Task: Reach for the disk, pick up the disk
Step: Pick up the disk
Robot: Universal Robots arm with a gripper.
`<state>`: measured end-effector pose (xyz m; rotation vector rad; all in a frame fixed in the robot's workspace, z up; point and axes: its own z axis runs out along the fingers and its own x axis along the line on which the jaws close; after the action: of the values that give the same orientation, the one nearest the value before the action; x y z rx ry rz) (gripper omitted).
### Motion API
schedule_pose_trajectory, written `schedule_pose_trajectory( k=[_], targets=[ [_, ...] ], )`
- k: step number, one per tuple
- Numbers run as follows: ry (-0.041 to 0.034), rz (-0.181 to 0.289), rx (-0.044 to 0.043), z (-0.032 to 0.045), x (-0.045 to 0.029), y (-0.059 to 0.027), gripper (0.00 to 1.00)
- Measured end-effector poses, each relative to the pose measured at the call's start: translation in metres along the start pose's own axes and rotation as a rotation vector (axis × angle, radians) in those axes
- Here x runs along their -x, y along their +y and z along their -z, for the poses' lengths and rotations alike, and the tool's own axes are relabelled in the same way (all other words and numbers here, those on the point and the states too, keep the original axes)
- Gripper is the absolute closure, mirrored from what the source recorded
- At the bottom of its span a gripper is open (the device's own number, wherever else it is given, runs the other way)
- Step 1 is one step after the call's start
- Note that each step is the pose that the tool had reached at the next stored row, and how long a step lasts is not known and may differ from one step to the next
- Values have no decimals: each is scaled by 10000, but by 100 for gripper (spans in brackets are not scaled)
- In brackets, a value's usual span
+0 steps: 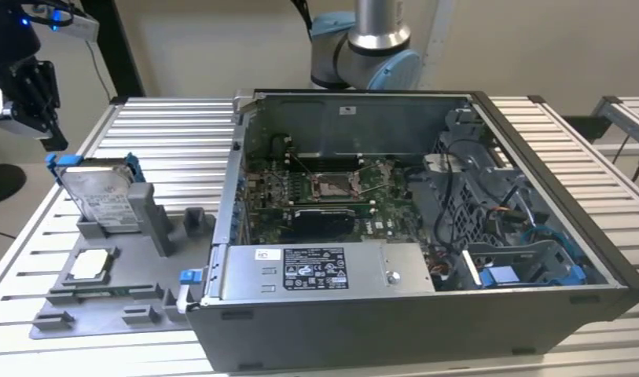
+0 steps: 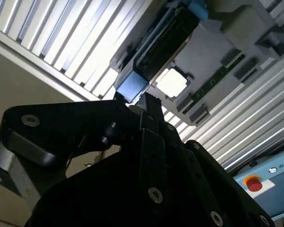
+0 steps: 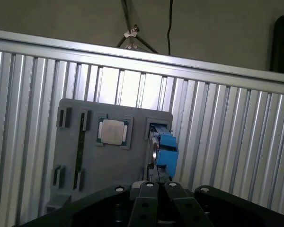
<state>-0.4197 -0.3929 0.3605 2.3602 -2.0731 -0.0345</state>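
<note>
The disk (image 1: pixel 99 196), a silver drive with a white label in a blue carrier, stands upright in a slot of the grey fixture (image 1: pixel 130 287) at the exterior view's left. My gripper (image 1: pixel 51 140) hangs just above and to the left of the disk's top corner, apart from it, fingers together and holding nothing. In the first wrist view the disk's blue end (image 3: pixel 163 149) sits just beyond the gripper (image 3: pixel 159 184). In the second wrist view the disk (image 2: pixel 163 42) is edge-on past the gripper (image 2: pixel 149 98).
A small silver-white square chip (image 1: pixel 92 265) lies in the fixture near the disk. An open computer case (image 1: pixel 403 236) takes up the middle of the slatted metal table (image 1: pixel 172 133). The arm's base (image 1: pixel 366 47) stands behind the case.
</note>
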Motion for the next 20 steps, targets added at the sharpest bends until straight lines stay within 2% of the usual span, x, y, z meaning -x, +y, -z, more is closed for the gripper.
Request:
schedule_pose_trajectory(
  k=[18, 19, 20],
  targets=[
    [-2, -107, -1, -4, 2, 0, 100],
    [-2, -107, -2, -4, 2, 0, 0],
    [-2, -107, -1, -4, 2, 0, 0]
  ],
)
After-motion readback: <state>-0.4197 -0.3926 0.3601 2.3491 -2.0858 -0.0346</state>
